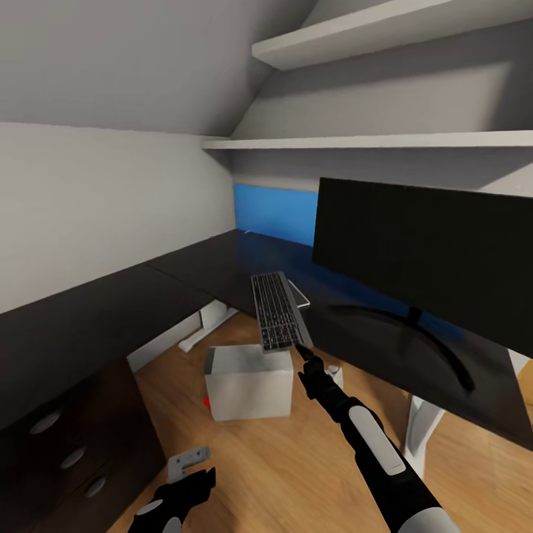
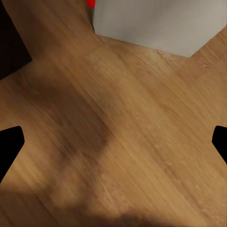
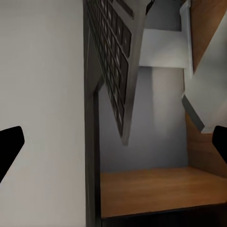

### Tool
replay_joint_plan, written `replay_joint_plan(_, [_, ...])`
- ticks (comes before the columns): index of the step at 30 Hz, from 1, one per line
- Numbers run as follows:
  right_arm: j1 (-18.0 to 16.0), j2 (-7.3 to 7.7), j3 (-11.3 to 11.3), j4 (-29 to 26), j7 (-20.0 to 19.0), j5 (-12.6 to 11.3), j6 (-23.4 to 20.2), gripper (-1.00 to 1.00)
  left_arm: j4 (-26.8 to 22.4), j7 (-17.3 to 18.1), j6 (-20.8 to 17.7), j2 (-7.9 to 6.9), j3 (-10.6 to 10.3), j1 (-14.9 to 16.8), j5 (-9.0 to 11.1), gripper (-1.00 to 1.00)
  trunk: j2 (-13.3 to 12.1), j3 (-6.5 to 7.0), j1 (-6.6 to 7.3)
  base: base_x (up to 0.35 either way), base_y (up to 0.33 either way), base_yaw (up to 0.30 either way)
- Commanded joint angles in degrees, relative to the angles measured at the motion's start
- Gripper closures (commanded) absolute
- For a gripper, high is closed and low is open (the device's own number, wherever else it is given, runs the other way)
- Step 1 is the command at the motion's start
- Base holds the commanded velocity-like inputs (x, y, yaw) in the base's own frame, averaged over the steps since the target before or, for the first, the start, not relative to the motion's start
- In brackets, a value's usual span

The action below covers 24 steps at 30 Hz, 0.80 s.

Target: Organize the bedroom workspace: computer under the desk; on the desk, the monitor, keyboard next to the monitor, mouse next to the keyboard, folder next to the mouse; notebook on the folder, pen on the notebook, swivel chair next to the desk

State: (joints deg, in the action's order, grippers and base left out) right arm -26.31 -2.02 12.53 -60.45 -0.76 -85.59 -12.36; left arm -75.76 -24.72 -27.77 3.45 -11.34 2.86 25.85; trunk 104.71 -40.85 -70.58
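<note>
The monitor (image 1: 429,252) stands on the black desk (image 1: 200,270) at the right. To its left the dark keyboard (image 1: 277,311) lies lengthwise, its near end sticking out past the desk's front edge. Just below that near end is my right gripper (image 1: 305,354), open and holding nothing. In the right wrist view the keyboard (image 3: 113,61) shows ahead of the spread fingertips (image 3: 10,146). On the wooden floor in front of the desk's corner sits the pale grey computer (image 1: 248,385) (image 2: 156,23). My left gripper (image 1: 185,488) (image 2: 113,144) hangs open low over the floor.
Dark drawers with round knobs (image 1: 70,455) close the desk's left wing. White desk legs (image 1: 423,429) stand at the right and further back (image 1: 203,326). Two white shelves (image 1: 370,141) hang above the desk, and a blue panel (image 1: 274,215) lines the wall behind it.
</note>
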Motion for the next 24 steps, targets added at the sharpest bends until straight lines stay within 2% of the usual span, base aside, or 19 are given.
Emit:
replay_joint_plan(1, [0.0, 0.00, 0.0, 0.0, -0.1, -0.4, -0.1, -1.00, -0.1, -0.6, -0.1, -0.02, -0.1, 0.0, 0.6, -1.00, 0.0, -0.05, -0.01, 0.206, 0.000, 0.000])
replay_joint_plan(16, [-0.1, -0.08, 0.0, 0.3, 0.0, -0.4, -0.1, -1.00, 0.0, -0.4, -0.1, -0.02, -0.1, 0.0, 0.6, -1.00, 0.0, -0.05, -0.01, 0.111, 0.000, 0.000])
replay_joint_plan(24, [0.0, -0.09, 0.0, 0.4, 0.0, -0.4, 0.0, -1.00, 0.0, -0.4, -0.1, -0.02, -0.1, 0.0, 0.6, -1.00, 0.0, -0.05, -0.01, 0.029, 0.000, 0.000])
